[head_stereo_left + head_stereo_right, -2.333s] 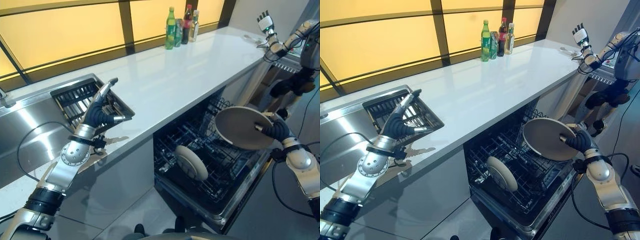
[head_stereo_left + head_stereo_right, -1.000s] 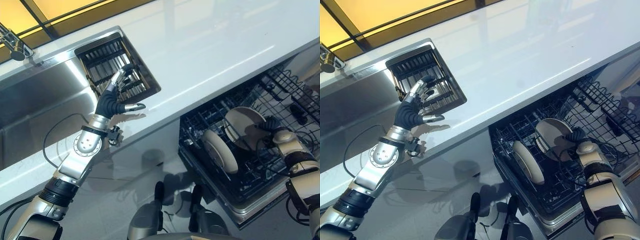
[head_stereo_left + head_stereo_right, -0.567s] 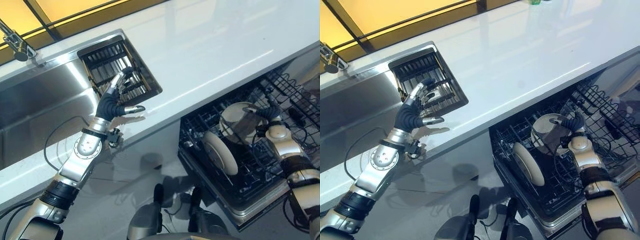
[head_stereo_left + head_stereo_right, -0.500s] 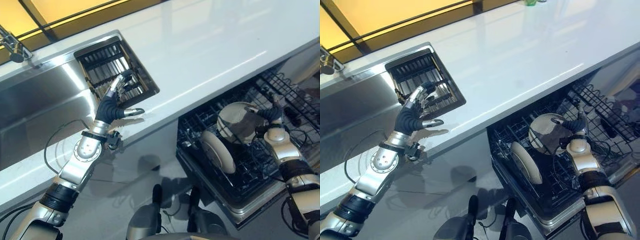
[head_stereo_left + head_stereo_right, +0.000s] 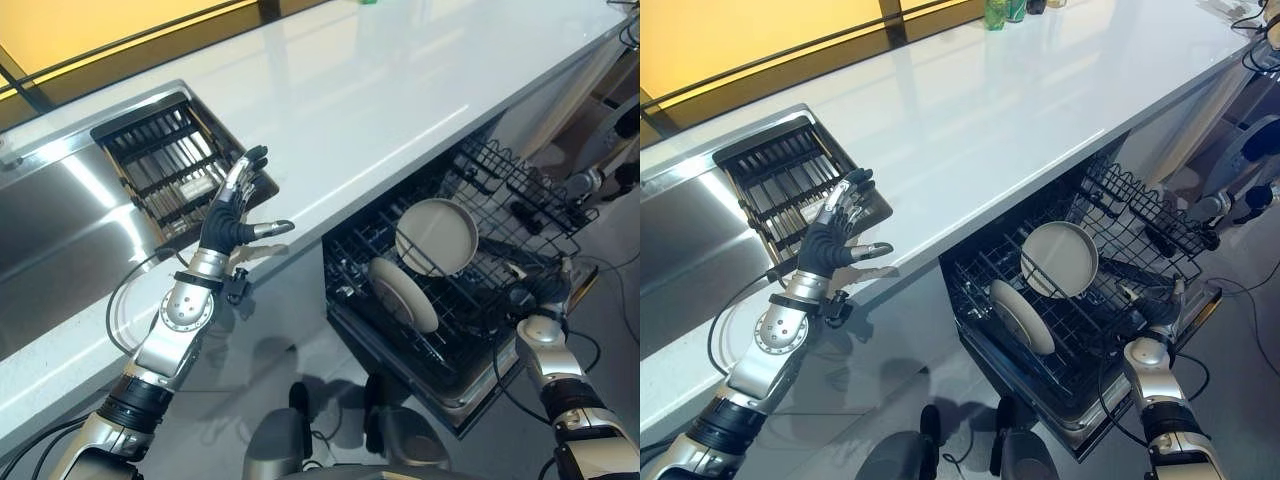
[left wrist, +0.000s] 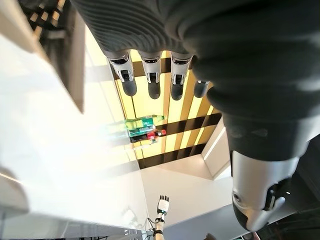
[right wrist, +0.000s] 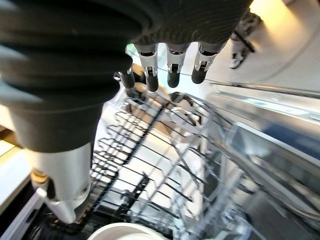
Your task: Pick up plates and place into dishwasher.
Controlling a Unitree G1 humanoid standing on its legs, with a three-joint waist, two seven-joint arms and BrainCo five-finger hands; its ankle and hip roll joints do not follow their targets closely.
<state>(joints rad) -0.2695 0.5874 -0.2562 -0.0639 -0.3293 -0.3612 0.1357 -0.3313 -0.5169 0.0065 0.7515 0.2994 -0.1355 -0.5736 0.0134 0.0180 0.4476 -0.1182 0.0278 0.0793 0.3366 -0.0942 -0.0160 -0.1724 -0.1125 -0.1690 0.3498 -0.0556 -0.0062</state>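
Beside the dishwasher rack [image 5: 520,190], the right hand [image 5: 543,290] is hanging with fingers straight and relaxed, holding nothing. Just past its fingertips two plates are standing on edge in the rack, one plate [image 5: 437,236] behind the other plate [image 5: 403,294]. Over the counter [image 5: 400,90] edge, the left hand [image 5: 232,222] is hovering open, fingers spread, beside the sink grate [image 5: 165,165].

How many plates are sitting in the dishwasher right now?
2. One plate stands toward the back of the pulled-out rack, the other plate stands nearer the front. More could be hidden under the counter.
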